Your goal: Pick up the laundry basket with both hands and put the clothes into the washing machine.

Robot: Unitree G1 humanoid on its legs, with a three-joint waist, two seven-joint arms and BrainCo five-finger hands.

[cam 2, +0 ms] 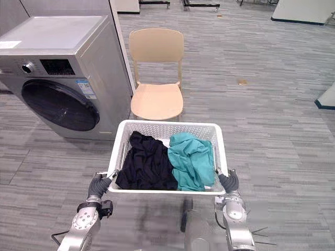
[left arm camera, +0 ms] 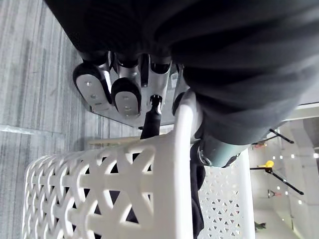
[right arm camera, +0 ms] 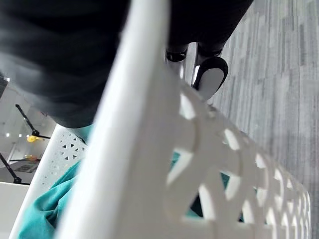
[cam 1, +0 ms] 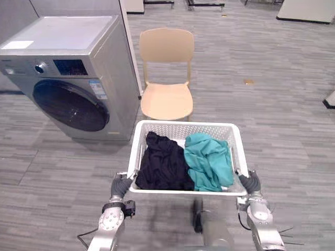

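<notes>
Left hand [cam 1: 122, 184] and right hand [cam 1: 250, 182] each curl round a near corner of the laundry basket [cam 1: 183, 124], which carries the clothes [cam 1: 209, 159]. The washing machine [cam 1: 104, 57], door shut, stands ahead-left, nearer the left hand.

The laundry basket [cam 1: 186, 124] at centre frame is white, its walls pierced in a triangle lattice. Inside, a black garment [cam 1: 163, 162] lies left of a teal garment [cam 1: 209, 159]. At upper left, the washing machine [cam 1: 63, 47] is silver-grey with a dark round door [cam 1: 70, 104]. The chair [cam 1: 166, 73] is pale beige, and the floor [cam 1: 272, 120] is grey planks.
</notes>
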